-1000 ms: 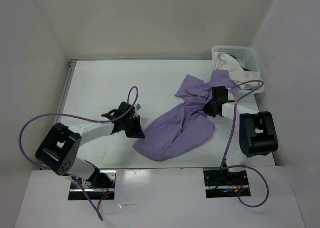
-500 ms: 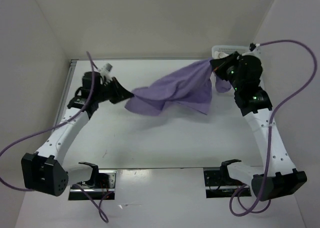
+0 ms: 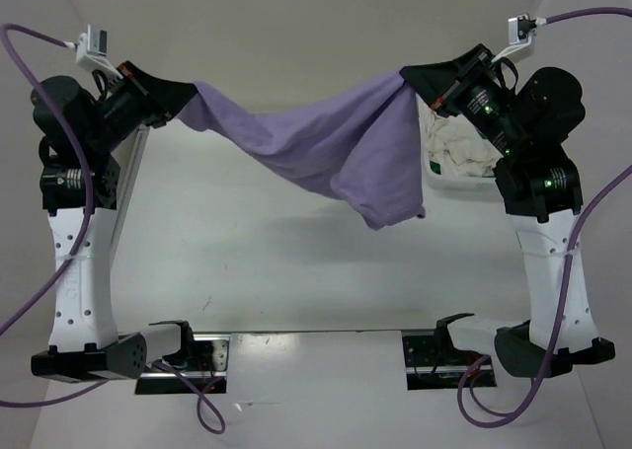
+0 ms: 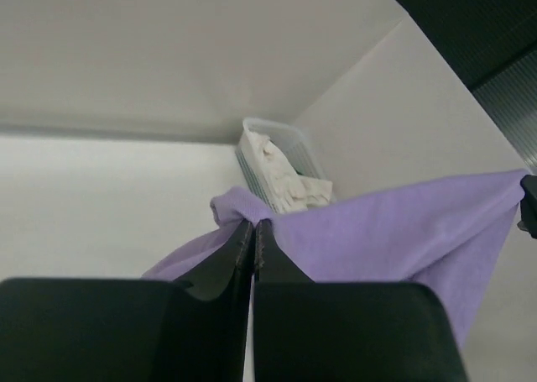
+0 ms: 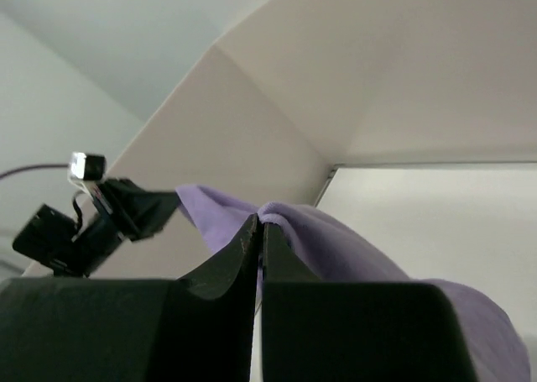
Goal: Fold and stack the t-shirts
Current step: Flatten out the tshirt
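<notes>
- Left gripper [image 3: 186,105] is pinching one end of the lavender t-shirt [image 3: 326,148], jaws clamped tight.
- Right gripper [image 3: 408,75] is squeezing the other end the same way.
- The shirt's hanging stretched between them, sagging over the table [image 3: 247,261], next to the white basket [image 3: 449,186] holding the cream t-shirt [image 3: 464,151].

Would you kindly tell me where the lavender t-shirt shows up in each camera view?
Top external: lavender t-shirt hangs stretched across the upper middle.
Left wrist: lavender t-shirt from centre to right edge.
Right wrist: lavender t-shirt from centre to lower right.
Shared landmark: the left gripper pinching its corner, upper left from above, mid-left in the right wrist view.
</notes>
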`<action>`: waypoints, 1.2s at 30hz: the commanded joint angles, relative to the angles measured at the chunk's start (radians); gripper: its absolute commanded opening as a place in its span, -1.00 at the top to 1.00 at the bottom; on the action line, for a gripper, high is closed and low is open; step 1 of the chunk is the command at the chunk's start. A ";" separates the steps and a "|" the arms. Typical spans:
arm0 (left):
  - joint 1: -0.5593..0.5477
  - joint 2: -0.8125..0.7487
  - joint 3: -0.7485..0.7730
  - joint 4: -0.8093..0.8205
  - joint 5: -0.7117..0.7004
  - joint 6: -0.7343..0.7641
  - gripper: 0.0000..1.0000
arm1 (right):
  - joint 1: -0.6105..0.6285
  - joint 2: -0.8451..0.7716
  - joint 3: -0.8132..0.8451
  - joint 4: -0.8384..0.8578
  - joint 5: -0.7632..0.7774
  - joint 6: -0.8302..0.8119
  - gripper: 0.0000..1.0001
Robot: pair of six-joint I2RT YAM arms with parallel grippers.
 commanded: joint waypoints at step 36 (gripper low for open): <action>-0.719 0.512 -0.443 0.125 -0.460 0.229 -0.13 | 0.056 0.115 -0.860 0.125 0.227 -0.096 0.75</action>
